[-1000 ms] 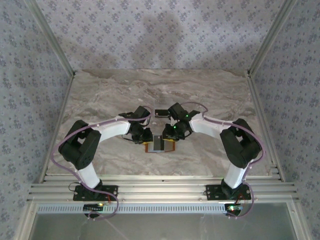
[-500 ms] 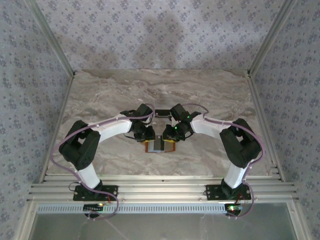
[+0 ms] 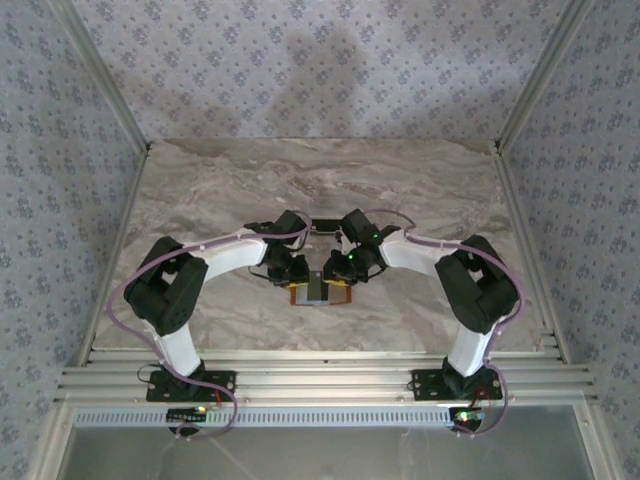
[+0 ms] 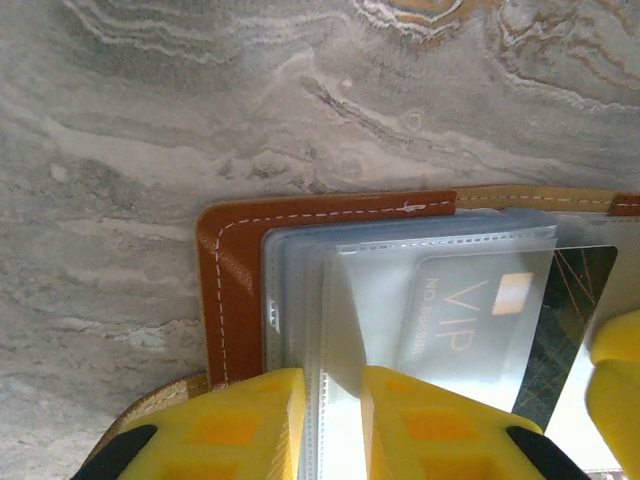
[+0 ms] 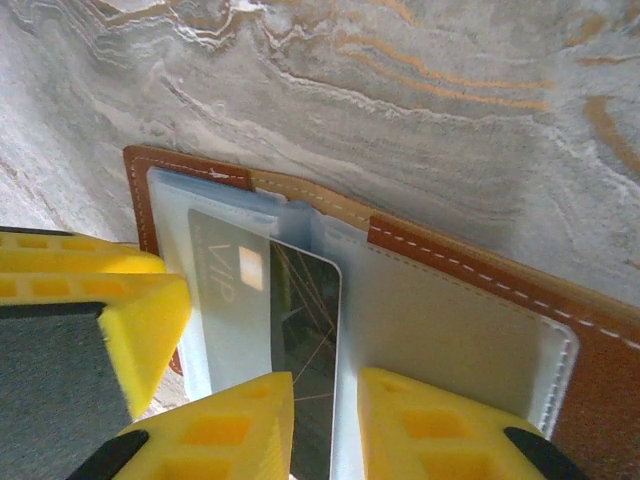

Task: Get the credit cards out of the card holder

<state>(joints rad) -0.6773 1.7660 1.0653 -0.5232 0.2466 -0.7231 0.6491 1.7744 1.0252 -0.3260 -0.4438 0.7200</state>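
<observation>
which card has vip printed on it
The dark card, partly out of the clear sleeve, carries the VIP lettering; its bare end shows only thin gold lines.

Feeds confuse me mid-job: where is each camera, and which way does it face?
Top external: above, behind the bases, facing down at the grey marble table; both arms, left gripper, right gripper.
Left wrist: on the left arm, facing down at the orange-brown leather card holder; its yellow fingers below.
Right wrist: on the right arm, same holder; its yellow fingers below.
Shared: both wrist views show the dark VIP card.
</observation>
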